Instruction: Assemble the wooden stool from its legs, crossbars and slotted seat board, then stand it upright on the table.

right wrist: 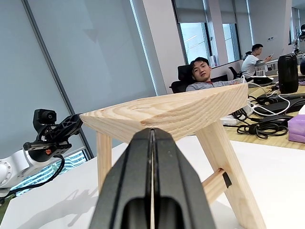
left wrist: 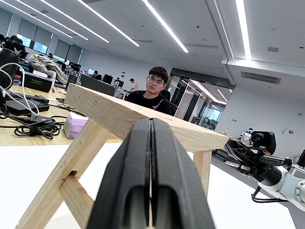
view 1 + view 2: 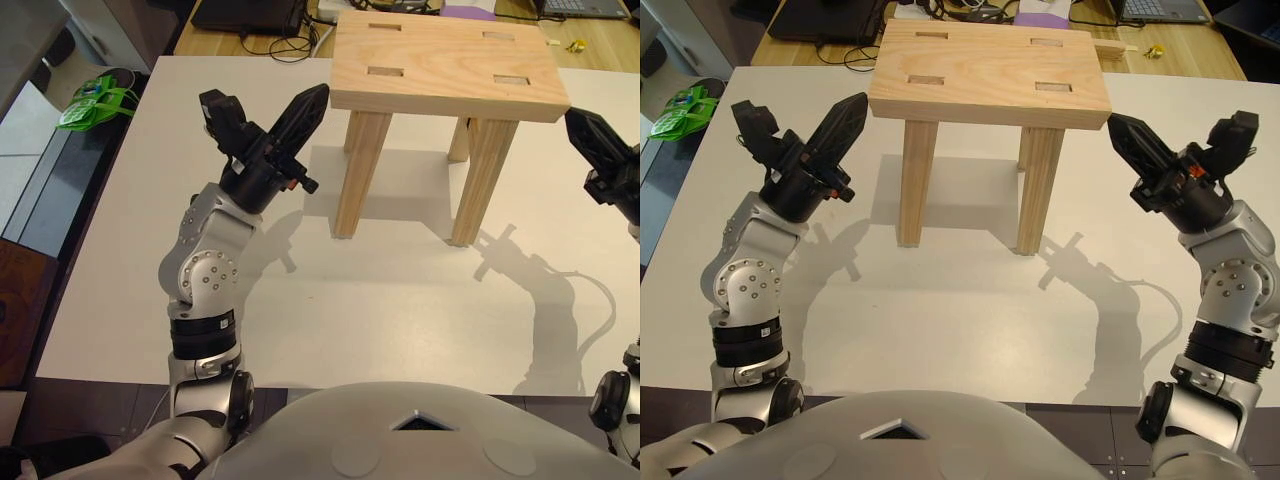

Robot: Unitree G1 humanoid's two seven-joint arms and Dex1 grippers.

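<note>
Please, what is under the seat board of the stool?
Wooden legs and a side crossbar, standing on the white table. The seat board covers the leg tops.

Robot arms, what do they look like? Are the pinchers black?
Yes. The left gripper and right gripper are black and pointed like beaks. The arms are shiny silver with round joints and black bands. Each wrist has a small red spot and a thin black cable.

The head's two eyes look down over the tabletop [image 3: 970, 330], while wrist cameras sight low along the left pincer [image 2: 151, 125] and right pincer [image 1: 152, 133] at the nearby stool [image 3: 990, 85] all views share.
</note>
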